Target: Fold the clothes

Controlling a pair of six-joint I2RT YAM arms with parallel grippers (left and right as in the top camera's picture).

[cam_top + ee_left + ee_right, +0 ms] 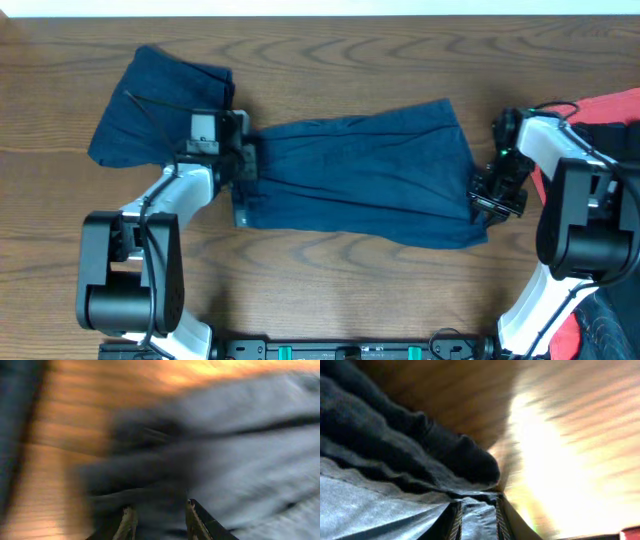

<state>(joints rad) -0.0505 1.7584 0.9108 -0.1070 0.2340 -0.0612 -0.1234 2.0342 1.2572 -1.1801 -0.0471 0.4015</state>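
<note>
Navy-blue shorts [360, 175] lie spread flat across the middle of the wooden table. My left gripper [243, 165] sits at their left edge, and in the blurred left wrist view dark cloth [160, 485] fills the gap between its fingers [197, 520]. My right gripper [487, 195] is at the shorts' right edge. In the right wrist view it [476, 507] is partly open around a fold of the blue fabric [380, 505], which bunches up just ahead. A second navy garment [150, 110] lies rumpled at the back left, behind the left arm.
A red cloth [610, 105] lies at the right edge, partly under the right arm, with more dark fabric [610, 325] at the bottom right corner. Bare wood [350, 60] shows behind and in front of the shorts.
</note>
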